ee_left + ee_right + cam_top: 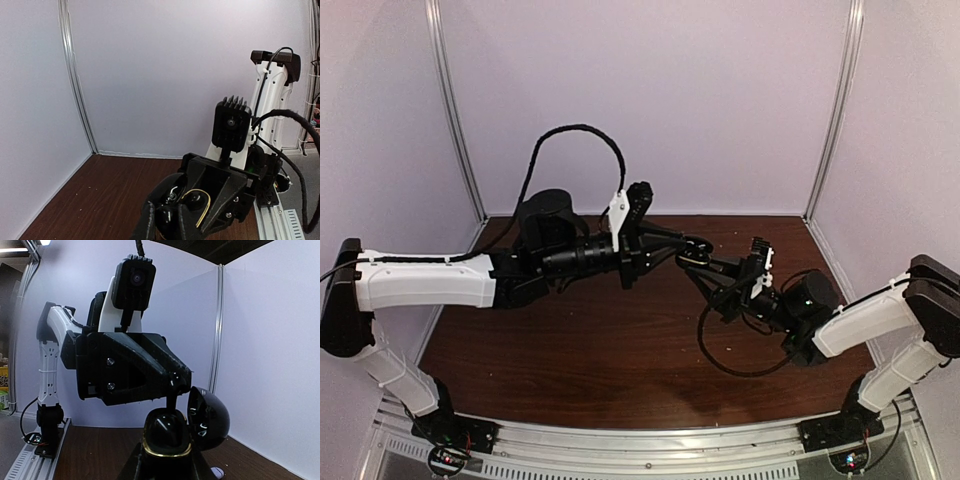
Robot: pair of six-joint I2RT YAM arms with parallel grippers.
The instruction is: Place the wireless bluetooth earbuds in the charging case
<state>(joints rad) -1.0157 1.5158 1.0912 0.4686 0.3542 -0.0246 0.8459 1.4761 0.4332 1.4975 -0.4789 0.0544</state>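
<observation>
Earbuds are hard to make out at this moment, so progress has to be judged mostly from how the grippers and the case stand.

In the overhead view the left gripper (173, 384) reaches in from nine o'clock and meets the case above the middle of the table (570, 340). Its fingers are nearly closed. From the right wrist view the tips point down at six o'clock, right over the mouth of the case, and a thin dark piece runs from them into it. Whether that piece is a bud pinched between the tips I cannot tell.

The charging case (167, 440) is held upright off the table, its lid (207, 415) swung open toward three o'clock. A dark rounded shape sits inside the gold ring (166, 451). It may be a bud already seated or only the inner shell.

The right gripper (703, 263) comes in from four o'clock and grasps the case around its lower body, steadying it for the other arm.

Down at five o'clock from the case, a small pale rounded thing (216, 471) lies on the table; it may be an earbud not yet put in.

My judgement: the case is open and presented, one insertion looks under way, and at least the pale piece and the closing of the lid remain.
</observation>
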